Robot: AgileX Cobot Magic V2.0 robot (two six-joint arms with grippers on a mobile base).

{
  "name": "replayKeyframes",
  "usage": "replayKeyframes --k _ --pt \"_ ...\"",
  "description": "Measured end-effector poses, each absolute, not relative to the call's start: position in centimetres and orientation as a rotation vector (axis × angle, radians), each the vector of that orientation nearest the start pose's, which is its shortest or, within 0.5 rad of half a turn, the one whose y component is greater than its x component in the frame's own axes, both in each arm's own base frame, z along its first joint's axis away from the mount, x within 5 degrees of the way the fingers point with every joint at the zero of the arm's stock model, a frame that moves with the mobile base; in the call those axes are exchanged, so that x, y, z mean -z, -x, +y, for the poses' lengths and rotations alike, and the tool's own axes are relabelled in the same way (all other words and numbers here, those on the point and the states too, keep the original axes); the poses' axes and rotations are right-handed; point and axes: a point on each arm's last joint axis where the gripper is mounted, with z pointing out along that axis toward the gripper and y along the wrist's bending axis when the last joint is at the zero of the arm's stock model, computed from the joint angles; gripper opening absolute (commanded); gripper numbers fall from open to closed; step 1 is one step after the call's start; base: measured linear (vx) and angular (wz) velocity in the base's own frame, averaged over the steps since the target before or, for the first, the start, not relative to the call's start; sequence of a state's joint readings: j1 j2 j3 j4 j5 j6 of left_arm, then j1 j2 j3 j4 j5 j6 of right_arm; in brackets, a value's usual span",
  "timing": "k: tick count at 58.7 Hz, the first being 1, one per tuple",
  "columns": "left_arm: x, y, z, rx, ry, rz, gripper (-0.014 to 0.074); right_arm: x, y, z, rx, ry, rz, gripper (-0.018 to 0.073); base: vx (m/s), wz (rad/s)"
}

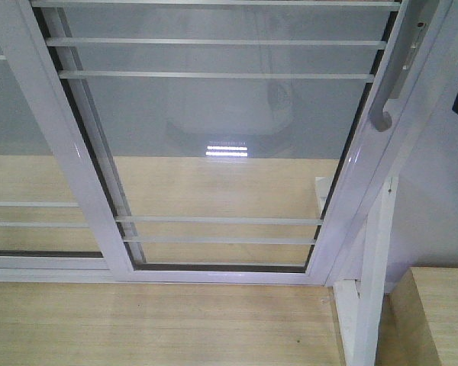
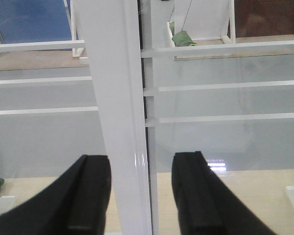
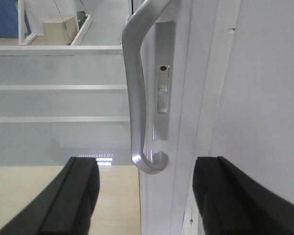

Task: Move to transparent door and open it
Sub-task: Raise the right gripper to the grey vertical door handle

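K: Pale wood floor below, white wall at right. Front view filled by tall white-framed clear glass sliding door with thin horizontal bars, apparently shut against white jamb. Step in hand?

M: Judged as reach for curved grey J-shaped metal handle on right stile. Not yet grasped.

K: Right pincer?

M: Spread wide, holding nothing, touching nothing. Black fingers straddling hook end of handle, hook a little left of centre.

K: Left pincer?

M: Likewise wide open and empty. Lined up on white upright frame member at door's opposite side; contact not discernible. Belonging to door or to neighbouring panel: cannot tell.

K: Notes for doing it well?

M: Shift slightly left to centre handle. Advance straight, seating straight shank deep between pads, above hook rather than on curved tip. Close firmly; smooth metal, likely slippery. Then pull sideways along track, probably leftward, never outward. Keep wrist level. Mind clearance between jamb and right-hand finger.
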State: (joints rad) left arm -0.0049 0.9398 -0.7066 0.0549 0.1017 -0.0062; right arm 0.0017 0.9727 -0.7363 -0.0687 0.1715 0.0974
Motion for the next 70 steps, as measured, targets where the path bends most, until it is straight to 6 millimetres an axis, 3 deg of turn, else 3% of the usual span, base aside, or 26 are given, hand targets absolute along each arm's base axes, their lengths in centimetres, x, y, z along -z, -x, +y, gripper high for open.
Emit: replayKeyframes --k 24,40,53,70 --pt "-33.4 -20.3 0.0 -0.036 -0.043 1.852 0.0433 -29.1 -26.8 -0.1 0.027 0.023 2.031 0.0496 0.00 0.00" --pt "-33.0 -20.2 0.0 -0.037 -0.042 1.891 0.0433 -30.0 -33.2 0.0 0.034 0.037 2.003 0.0490 0.00 0.00" --pt "-32.9 -20.2 0.0 -0.038 -0.042 1.904 0.0433 -27.9 -38.0 0.0 0.037 0.044 2.048 0.0490 0.00 0.00" --pt "-32.9 -20.2 0.0 -0.038 -0.042 1.904 0.0433 -25.8 -41.0 0.0 0.030 0.046 2.052 0.0468 0.00 0.00"
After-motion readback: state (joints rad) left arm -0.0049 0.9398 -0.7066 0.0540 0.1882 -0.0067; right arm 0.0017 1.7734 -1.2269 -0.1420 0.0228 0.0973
